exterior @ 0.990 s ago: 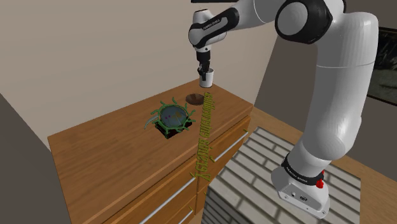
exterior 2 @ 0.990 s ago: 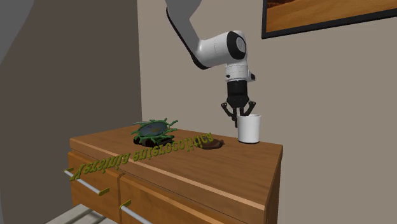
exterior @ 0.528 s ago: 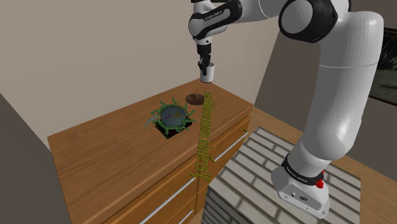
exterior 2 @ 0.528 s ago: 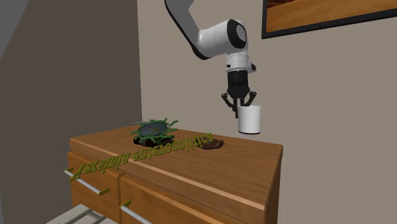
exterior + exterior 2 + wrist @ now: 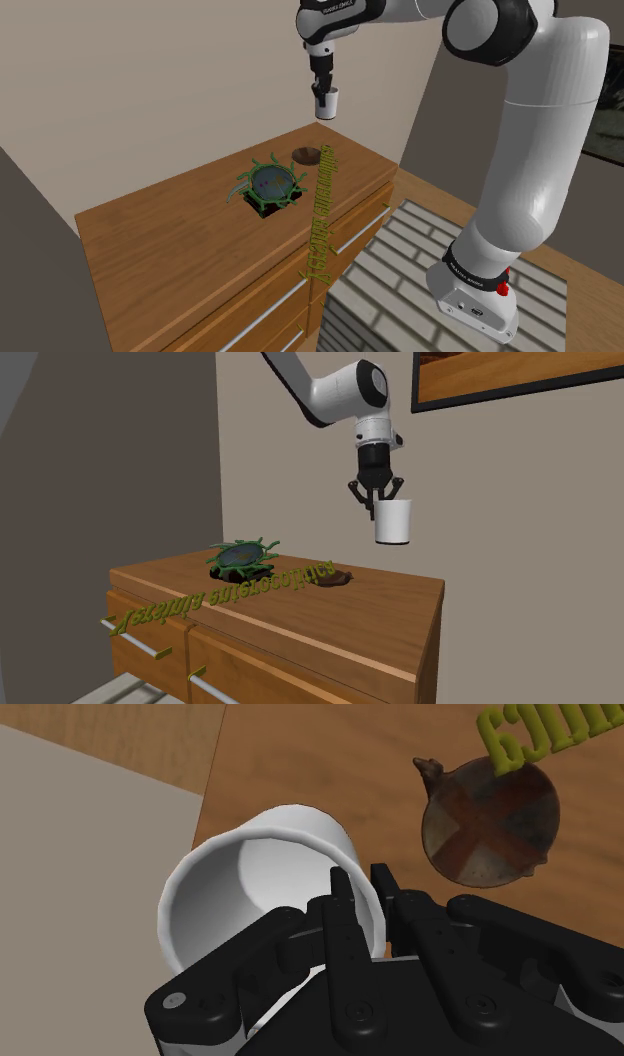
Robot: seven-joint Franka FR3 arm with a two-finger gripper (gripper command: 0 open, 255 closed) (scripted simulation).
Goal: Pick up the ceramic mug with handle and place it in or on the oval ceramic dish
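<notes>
A plain white mug hangs in the air well above the dresser's back corner, near the wall. My black gripper is shut on its rim from above, one finger inside and one outside. In the second exterior view the mug dangles below the gripper, tilted a little. The wrist view looks into the mug's open mouth, with the gripper pinching the rim. A small brown oval dish lies on the wood below the mug, slightly nearer the front; it is also seen as the dish and dish.
A green spiky object on a black base sits mid-dresser, toward the shoulder view's left of the dish. A strip of green raised lettering runs from the dish over the front edge. The wooden dresser top stretches left. The brick-patterned stand is at lower right.
The gripper has risen with the mug, lifting it from just above the dresser top to well above it. The dish and other objects have not moved.
</notes>
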